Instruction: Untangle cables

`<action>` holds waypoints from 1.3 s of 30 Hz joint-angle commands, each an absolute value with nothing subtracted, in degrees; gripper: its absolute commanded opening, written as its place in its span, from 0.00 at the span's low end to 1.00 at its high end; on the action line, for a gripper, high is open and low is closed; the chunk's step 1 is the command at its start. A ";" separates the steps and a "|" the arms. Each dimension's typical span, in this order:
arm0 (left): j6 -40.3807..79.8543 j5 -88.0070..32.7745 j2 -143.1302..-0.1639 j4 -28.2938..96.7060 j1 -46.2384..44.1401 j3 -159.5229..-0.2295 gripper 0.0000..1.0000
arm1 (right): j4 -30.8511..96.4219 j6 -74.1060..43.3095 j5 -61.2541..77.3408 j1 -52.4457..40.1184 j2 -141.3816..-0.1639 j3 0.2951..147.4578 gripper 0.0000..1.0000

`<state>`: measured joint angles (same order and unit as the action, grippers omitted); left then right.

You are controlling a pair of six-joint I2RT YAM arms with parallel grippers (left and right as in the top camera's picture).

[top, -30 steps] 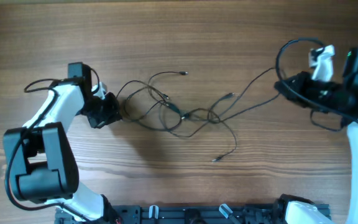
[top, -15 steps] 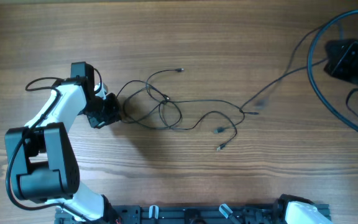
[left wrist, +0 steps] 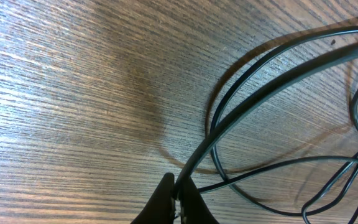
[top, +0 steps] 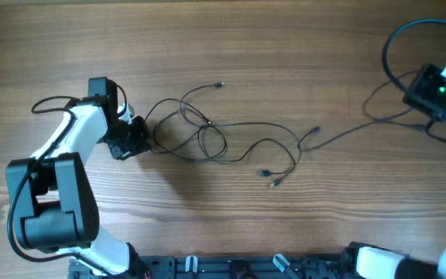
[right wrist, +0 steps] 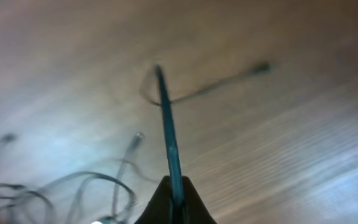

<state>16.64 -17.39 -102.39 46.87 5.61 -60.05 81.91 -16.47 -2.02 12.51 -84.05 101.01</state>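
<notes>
Thin black cables point(top: 223, 139) sprawl looped, apparently still tangled, mid-table.

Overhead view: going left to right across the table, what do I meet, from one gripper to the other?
From the left: left gripper, pinching a strand → looped tangle of cables → two loose plug ends → single plug → right gripper, clamped on the strand that runs back toward that plug.

blurred cables point(right wrist: 168, 124), right claw point(right wrist: 174, 186) cropped below
</notes>
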 commanded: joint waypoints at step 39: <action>16.75 -16.60 -101.91 46.72 5.34 -59.88 0.04 | 67.70 -19.14 9.06 12.16 -75.92 64.31 0.66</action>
<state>16.64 -17.19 -102.39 46.68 5.61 -60.05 71.53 -14.13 8.19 12.51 -80.05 71.31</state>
